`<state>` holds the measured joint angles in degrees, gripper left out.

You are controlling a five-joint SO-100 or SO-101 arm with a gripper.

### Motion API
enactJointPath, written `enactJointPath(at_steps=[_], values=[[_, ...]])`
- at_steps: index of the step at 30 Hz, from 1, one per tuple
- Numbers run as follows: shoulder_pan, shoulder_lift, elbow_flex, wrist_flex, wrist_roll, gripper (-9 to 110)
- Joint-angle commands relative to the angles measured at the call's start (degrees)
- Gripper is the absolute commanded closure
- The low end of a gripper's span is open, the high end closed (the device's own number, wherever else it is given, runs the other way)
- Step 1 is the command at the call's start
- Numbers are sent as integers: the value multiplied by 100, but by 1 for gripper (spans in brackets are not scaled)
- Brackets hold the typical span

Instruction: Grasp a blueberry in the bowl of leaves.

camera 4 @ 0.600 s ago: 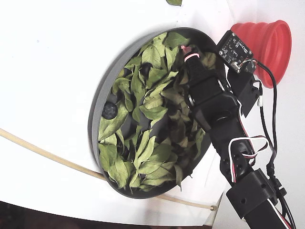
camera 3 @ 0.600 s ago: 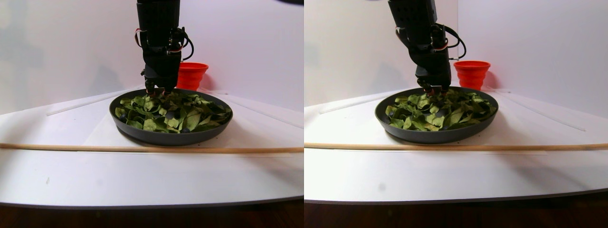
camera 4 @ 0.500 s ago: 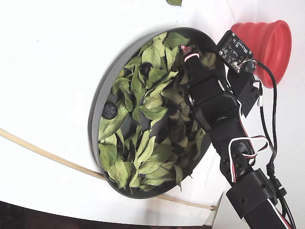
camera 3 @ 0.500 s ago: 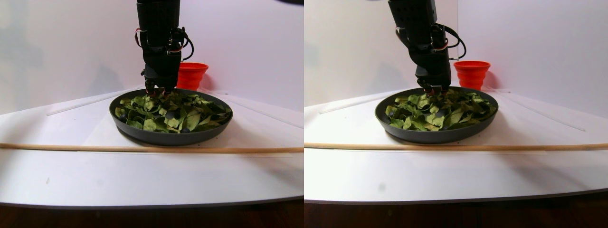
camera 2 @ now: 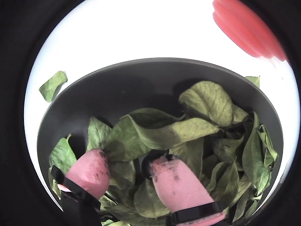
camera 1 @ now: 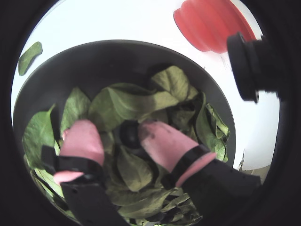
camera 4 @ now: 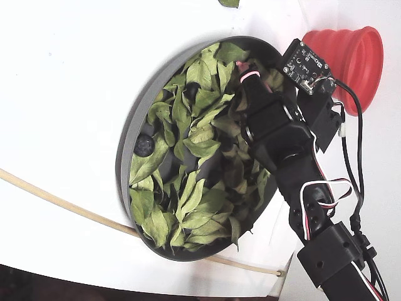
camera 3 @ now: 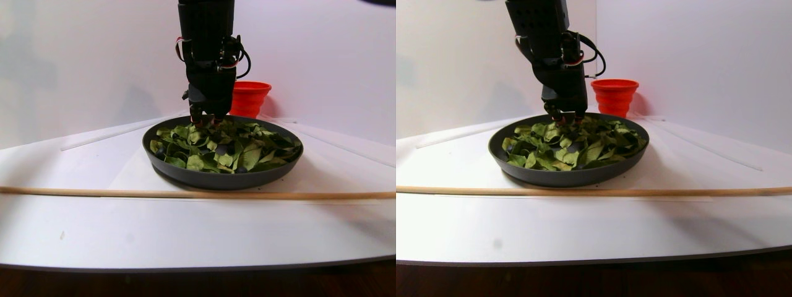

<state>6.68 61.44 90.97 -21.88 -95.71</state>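
gripper [camera 1: 117, 134]: pink pads set apart, not yet closed | blueberry [camera 1: 129, 133]: seen between them among leaves [camera 1: 127, 106], mid-bowl [camera 1: 99, 59] | judged small, round, soft, slippery, easily crushed; best pinched gently across its middle

Black, blocky arm [camera 4: 294, 163] of boxy segments. Jaws tipped with pink fingers [camera 1: 84, 141], smudged dark and banded with black straps (seen in both wrist views). Small dark circuit board [camera 4: 305, 66] near the wrist. Red, white and black wires [camera 4: 326, 188] looping along the side, plus a thicker black cable [camera 4: 358, 157].
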Motion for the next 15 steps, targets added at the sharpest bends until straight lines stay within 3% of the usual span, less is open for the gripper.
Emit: enactJointPath(at_steps=[1, 15], values=[[18, 483, -105, -114, -9, 85], [9, 817, 114, -299, -70, 85]])
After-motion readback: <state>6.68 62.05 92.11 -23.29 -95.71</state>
